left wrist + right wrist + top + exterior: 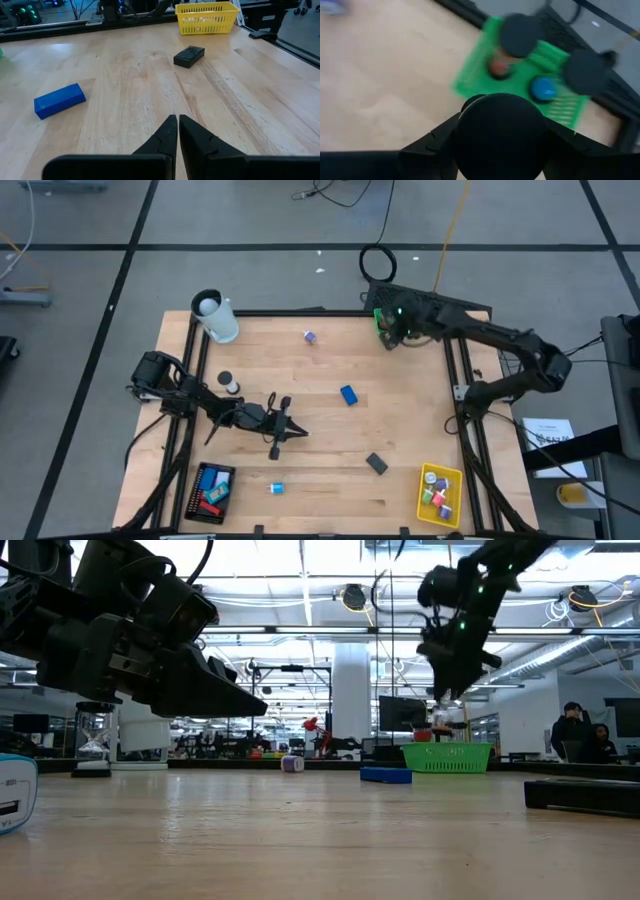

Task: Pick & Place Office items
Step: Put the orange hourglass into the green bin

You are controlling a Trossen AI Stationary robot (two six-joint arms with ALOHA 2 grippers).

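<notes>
Near edge: black tray point(211, 492) held several pieces, mostly red and blue; yellow tray point(438, 492) held a handful of small coloured ones. Teal block point(277, 488) lay loose between the two trays, nearer the black one.

Mid-table: left gripper point(178, 131) hung low over bare wood, fingers pressed together, nothing between them. Pointed toward the black block point(189, 56) and yellow tray beyond. Black block lay flat, long axis skewed to the table edges, running roughly toward the yellow tray. Blue block point(348, 394) also flat, long axis at a diagonal, off to the side of the left gripper's line.

Left side: one sand timer with dark end caps, near the cup point(217, 317).

Far side: small purple piece point(309, 336) alone, too small to read any axis. Right gripper point(497, 132) high over the far right corner, clamped on a sand timer, directly above the green tray point(475, 70). Green tray already held a red and a blue piece.

Judged partway done: three trays part-filled, roughly five loose pieces left on wood, timer drop pending.
</notes>
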